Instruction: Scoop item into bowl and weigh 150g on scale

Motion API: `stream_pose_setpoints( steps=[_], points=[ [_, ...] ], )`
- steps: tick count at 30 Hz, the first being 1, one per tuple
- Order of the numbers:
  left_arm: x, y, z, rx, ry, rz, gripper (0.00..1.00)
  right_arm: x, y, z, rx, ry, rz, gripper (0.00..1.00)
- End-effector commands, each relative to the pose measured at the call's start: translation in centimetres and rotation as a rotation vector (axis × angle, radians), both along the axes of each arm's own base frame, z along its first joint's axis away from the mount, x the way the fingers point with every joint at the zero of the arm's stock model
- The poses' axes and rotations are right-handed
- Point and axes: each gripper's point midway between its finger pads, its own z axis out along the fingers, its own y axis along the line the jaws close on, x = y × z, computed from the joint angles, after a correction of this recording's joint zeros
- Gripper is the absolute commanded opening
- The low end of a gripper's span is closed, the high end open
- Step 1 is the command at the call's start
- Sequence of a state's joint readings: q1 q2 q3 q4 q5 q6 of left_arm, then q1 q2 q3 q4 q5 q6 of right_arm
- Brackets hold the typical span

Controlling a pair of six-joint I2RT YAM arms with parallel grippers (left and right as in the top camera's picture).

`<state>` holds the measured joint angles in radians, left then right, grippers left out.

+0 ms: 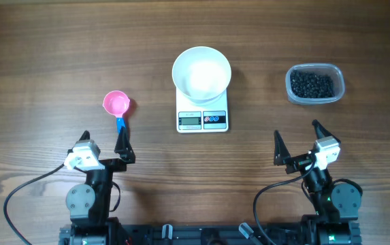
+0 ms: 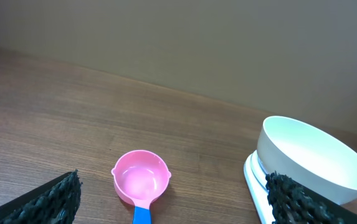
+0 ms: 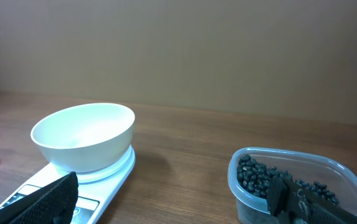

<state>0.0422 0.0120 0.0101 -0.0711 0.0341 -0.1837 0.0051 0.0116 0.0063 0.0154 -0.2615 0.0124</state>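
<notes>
An empty white bowl (image 1: 201,73) (image 2: 315,160) (image 3: 83,135) stands on the white scale (image 1: 203,120) (image 3: 106,180) at the table's centre. Small black beans, the item (image 1: 311,84) (image 3: 256,175), fill a clear plastic tub (image 1: 316,84) (image 3: 290,186) at the right. A pink scoop (image 1: 116,104) (image 2: 141,179) with a blue handle lies left of the scale, bowl side up and empty. My left gripper (image 1: 103,144) (image 2: 175,202) hangs open just in front of the scoop's handle. My right gripper (image 1: 297,141) (image 3: 172,199) is open too, in front of the tub, holding nothing.
Brown wooden tabletop (image 1: 45,54) all around. Both arm bases (image 1: 89,197) sit at the near edge with black cables trailing. A plain beige wall (image 3: 178,50) backs the table.
</notes>
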Motion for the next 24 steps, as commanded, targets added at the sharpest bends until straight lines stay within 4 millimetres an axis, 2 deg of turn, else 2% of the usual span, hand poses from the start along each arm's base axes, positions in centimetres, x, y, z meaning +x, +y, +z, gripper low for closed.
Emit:
stream_pose_setpoints(
  steps=[1,12,14,15,18,20,21,24],
  points=[
    [0.0,0.3,-0.2,0.020,0.005,0.015,1.00,-0.1,0.1,0.3,-0.010,-0.017,0.006,1.00],
    [0.0,0.3,-0.2,0.020,0.004,0.015,1.00,-0.1,0.1,0.3,-0.010,-0.017,0.006,1.00],
    [0.0,0.3,0.6,0.022,-0.030,0.015,1.00,-0.1,0.1,0.3,-0.011,-0.017,0.006,1.00],
    [0.1,0.2,1.3,0.023,-0.059,0.010,1.00,-0.1,0.1,0.3,-0.010,-0.017,0.006,1.00],
    [-0.4,-1.0,6.1,0.034,-0.249,-0.057,1.00,-0.1,0.1,0.3,-0.010,-0.017,0.006,1.00],
    [-1.2,-2.0,9.3,0.021,-0.350,-0.116,1.00,-0.1,0.1,0.3,-0.011,-0.017,0.006,1.00],
    [-1.9,-2.1,11.5,-0.021,-0.383,-0.126,1.00,-0.1,0.1,0.3,-0.010,-0.017,0.006,1.00],
    [-3.7,-2.7,15.9,-0.016,-0.436,-0.161,1.00,-0.1,0.1,0.3,-0.010,-0.017,0.006,1.00]
  ],
)
